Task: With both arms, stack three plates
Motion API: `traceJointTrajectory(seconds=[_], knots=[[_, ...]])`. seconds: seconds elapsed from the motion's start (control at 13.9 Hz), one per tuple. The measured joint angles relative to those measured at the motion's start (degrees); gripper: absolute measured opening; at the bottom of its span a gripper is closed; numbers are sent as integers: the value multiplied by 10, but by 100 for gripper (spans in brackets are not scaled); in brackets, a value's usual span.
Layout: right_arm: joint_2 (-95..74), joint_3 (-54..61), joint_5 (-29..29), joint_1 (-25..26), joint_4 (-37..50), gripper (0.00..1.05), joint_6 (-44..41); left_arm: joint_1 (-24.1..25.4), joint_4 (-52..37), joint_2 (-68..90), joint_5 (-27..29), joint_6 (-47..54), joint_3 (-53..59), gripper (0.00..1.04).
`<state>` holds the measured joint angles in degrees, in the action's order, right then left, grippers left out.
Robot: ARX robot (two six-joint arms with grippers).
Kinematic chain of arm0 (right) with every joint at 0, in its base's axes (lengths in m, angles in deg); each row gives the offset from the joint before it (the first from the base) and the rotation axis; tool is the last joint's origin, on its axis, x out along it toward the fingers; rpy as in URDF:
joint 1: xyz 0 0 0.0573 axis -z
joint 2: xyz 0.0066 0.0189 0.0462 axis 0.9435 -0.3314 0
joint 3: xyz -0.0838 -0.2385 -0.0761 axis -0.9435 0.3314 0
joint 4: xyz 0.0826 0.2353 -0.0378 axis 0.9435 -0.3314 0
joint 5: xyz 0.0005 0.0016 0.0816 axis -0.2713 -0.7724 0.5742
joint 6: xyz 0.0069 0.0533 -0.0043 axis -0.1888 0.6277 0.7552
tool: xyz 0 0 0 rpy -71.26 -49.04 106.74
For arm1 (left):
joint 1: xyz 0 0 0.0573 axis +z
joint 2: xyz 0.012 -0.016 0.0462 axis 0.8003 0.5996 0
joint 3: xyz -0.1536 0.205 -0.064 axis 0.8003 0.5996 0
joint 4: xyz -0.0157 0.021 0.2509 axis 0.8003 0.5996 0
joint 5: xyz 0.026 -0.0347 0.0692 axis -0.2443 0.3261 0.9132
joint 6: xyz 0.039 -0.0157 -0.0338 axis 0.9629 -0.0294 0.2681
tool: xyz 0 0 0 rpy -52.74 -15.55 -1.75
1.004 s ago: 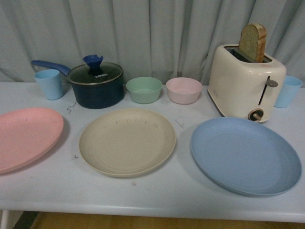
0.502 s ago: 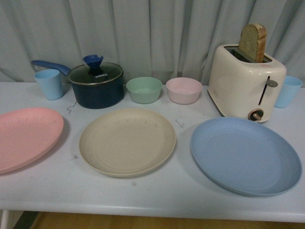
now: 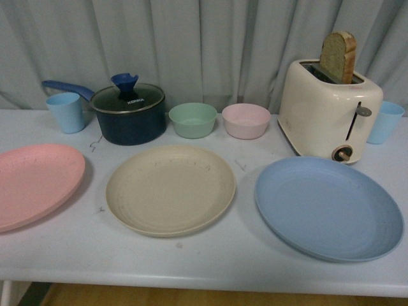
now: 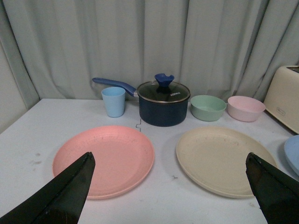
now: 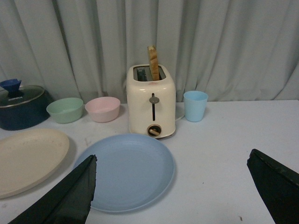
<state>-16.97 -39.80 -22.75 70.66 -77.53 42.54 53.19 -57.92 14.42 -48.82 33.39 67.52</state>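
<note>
Three plates lie side by side on the white table [image 3: 242, 268]. In the front view the pink plate [image 3: 32, 182] is at the left, the beige plate [image 3: 169, 188] in the middle, the blue plate [image 3: 328, 207] at the right. No arm shows in the front view. My left gripper [image 4: 170, 186] is open and empty, held back from the pink plate [image 4: 105, 158] and the beige plate [image 4: 224, 158]. My right gripper [image 5: 170, 186] is open and empty, held back from the blue plate [image 5: 128, 170]; the beige plate [image 5: 25, 158] shows at that view's edge.
Behind the plates stand a light blue cup [image 3: 65, 111], a dark blue lidded pot [image 3: 127, 113], a green bowl [image 3: 192, 120], a pink bowl [image 3: 246, 120], a cream toaster [image 3: 328, 115] with a bread slice [image 3: 338, 56], and another blue cup [image 3: 384, 121]. A grey curtain hangs behind.
</note>
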Motion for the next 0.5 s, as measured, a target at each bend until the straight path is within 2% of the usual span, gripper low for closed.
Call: traceJointTrajectory(seconds=[0.5], knots=[[0, 0, 0, 0, 0, 98, 0, 0, 0, 0, 0, 0, 0, 98]])
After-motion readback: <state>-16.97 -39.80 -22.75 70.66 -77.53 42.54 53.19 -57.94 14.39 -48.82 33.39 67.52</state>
